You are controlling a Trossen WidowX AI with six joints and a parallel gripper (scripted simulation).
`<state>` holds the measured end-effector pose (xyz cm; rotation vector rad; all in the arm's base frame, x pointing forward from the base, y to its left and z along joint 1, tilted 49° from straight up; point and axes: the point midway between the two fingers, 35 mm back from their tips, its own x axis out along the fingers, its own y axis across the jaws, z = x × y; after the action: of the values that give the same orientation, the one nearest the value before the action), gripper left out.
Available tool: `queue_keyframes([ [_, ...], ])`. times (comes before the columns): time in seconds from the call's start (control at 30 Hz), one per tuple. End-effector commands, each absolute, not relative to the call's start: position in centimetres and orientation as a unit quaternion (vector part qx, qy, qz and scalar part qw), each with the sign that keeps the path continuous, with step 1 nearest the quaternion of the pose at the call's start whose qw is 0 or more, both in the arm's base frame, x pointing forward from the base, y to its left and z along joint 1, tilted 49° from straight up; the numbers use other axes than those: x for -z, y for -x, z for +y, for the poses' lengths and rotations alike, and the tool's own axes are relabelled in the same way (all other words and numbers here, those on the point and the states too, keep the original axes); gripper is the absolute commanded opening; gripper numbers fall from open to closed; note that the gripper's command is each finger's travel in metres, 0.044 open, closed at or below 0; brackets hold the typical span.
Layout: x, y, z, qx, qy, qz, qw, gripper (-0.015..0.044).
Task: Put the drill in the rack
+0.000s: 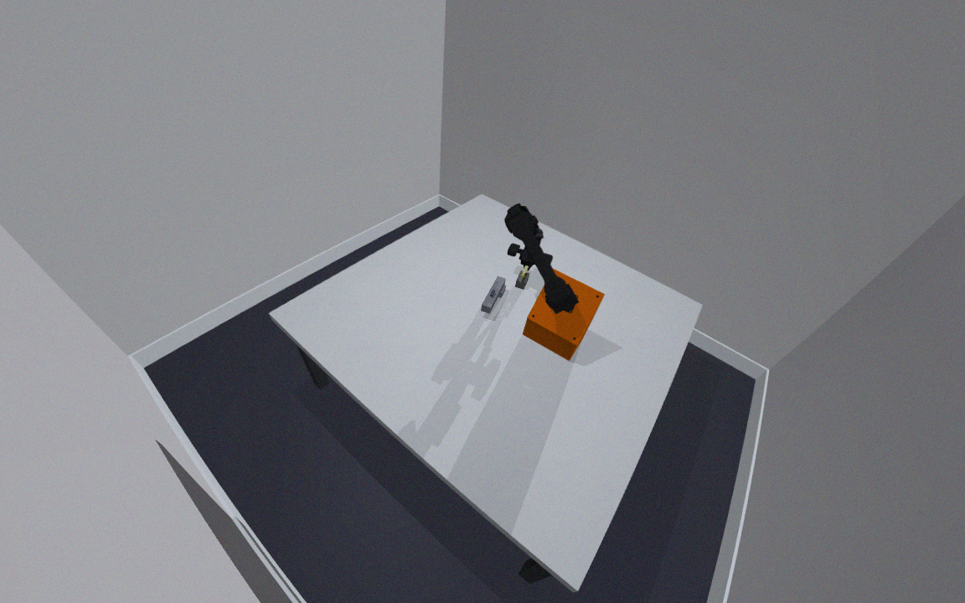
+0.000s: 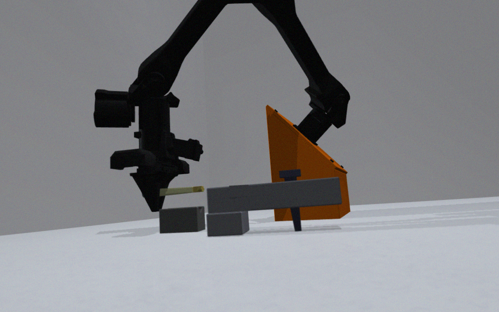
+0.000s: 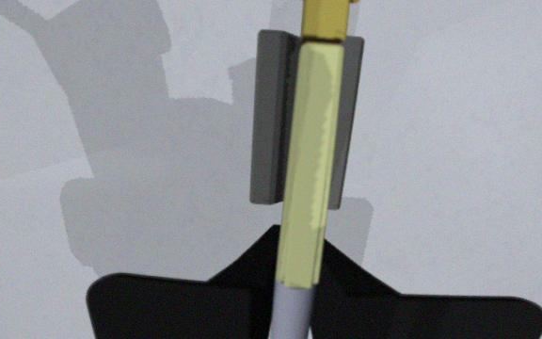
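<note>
Drill [image 2: 181, 190] hangs level in the claw [image 2: 154, 201], free of the grey block [image 2: 273, 194] that stands to the right in the exterior view, with the dark key [image 2: 290, 175] poking through that block near its right end. The drill's long axis runs left to right in that view, the claw pinching its left end and the darker yellow tip pointing right toward the block. Directly below lies the rack [image 2: 182, 219], a small dark grey cradle sitting on the surface [image 2: 243, 271], just left of the block's foot.

The wrist view settles the relation that matters: the pale yellow shaft [image 3: 310, 160] runs along the rack's [image 3: 271, 122] centre groove, nearly parallel to it, leaning only slightly. The shaft sits above the groove and does not appear to touch it yet; a gap shows between them in the exterior view.

The claw is clamped nearly closed on the drill's grey shank [image 3: 290, 311], its fingertips just left of the rack. The coming move looks like a short straight descent, then a release.
</note>
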<state>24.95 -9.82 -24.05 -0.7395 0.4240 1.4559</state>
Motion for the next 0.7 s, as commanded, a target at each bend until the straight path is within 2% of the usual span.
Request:
queue_keyframes([
  [0.0,24.3,-24.9,-9.3,-0.643,0.323,0.188,0.668,0.0000],
  [0.67,25.9,-25.2,-7.6,-0.643,0.323,0.187,0.668,0.0000],
])
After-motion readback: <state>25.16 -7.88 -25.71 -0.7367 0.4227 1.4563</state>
